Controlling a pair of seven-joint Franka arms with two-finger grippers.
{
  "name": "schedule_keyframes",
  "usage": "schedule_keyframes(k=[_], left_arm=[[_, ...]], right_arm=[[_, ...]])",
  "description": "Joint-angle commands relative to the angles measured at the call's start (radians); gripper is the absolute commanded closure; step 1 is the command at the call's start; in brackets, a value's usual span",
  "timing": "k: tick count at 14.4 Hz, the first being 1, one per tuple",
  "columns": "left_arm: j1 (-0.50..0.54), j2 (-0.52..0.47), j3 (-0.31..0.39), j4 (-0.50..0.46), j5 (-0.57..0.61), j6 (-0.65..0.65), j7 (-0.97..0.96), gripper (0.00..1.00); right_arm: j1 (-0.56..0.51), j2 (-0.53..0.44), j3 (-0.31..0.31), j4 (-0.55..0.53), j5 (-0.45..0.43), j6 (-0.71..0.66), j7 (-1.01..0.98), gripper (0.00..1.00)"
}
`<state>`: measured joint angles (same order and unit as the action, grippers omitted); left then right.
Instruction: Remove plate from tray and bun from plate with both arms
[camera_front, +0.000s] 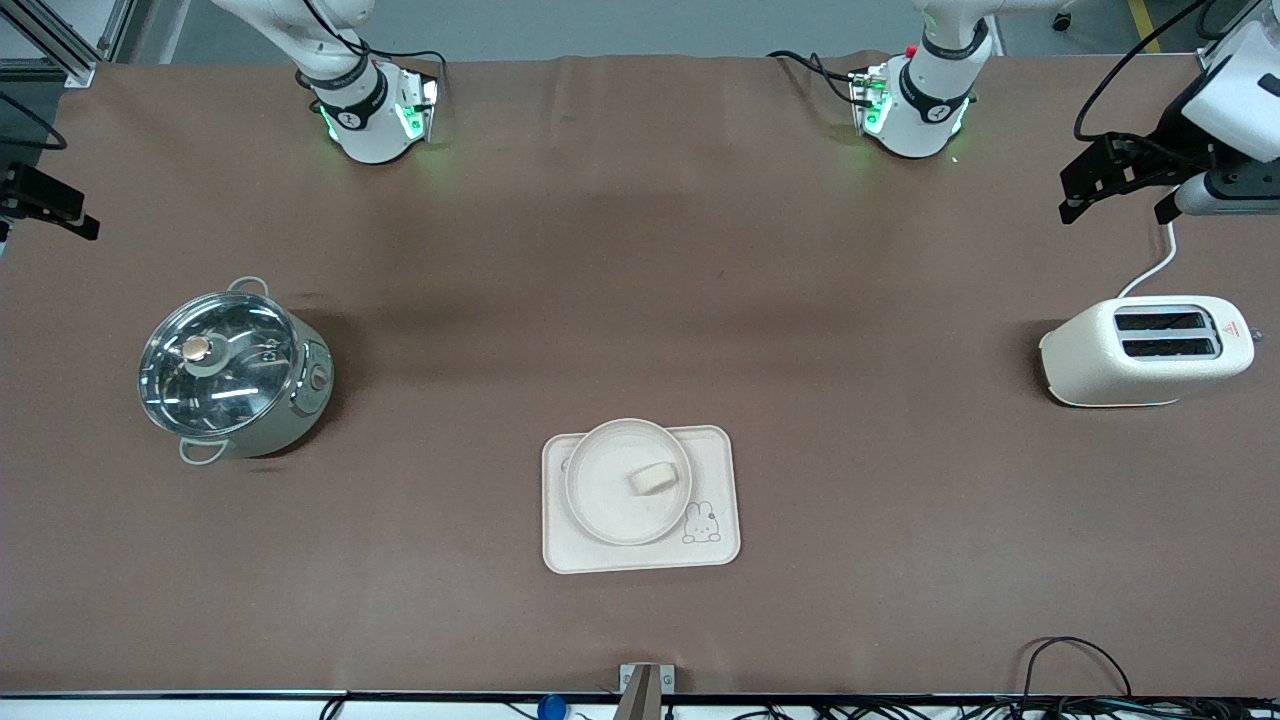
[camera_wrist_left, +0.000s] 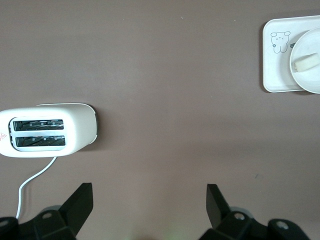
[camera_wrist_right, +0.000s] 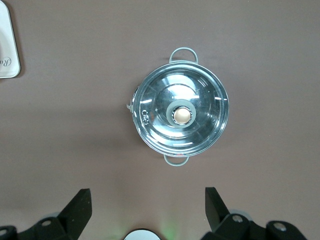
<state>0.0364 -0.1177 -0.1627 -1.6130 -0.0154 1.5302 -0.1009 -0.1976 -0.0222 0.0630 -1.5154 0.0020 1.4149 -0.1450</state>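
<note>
Now: left gripper (camera_wrist_left: 149, 202) wide apart, empty | right gripper (camera_wrist_right: 147, 202) likewise

- In the front view the right gripper (camera_front: 45, 205) is cut by the picture's edge; only a black part shows.
- The plate (camera_front: 610, 480) covers part of the tray (camera_front: 720, 545).
- In the left wrist view the plate (camera_wrist_left: 311, 75) and tray (camera_wrist_left: 272, 70) run off the edge.
- In the right wrist view only a corner of the tray (camera_wrist_right: 7, 50) shows, its print cut short.
- The pot (camera_front: 232, 370) has a glare on its lid that hides the inside.
</note>
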Motion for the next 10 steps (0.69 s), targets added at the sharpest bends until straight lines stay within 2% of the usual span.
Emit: schedule_keyframes(k=[1,10], left_arm=[[0.002,0.006,-0.003,0.011,-0.015,-0.013,0.017,0.0],[0.007,0.018,-0.003,0.013,-0.012,-0.013,0.018,0.0]], right_arm=[[-0.011,-0.025,0.008,-0.031,0.009,0.004,-0.007,0.0],[-0.011,-0.024,0.009,-0.031,0.016,0.006,-0.007,0.0]])
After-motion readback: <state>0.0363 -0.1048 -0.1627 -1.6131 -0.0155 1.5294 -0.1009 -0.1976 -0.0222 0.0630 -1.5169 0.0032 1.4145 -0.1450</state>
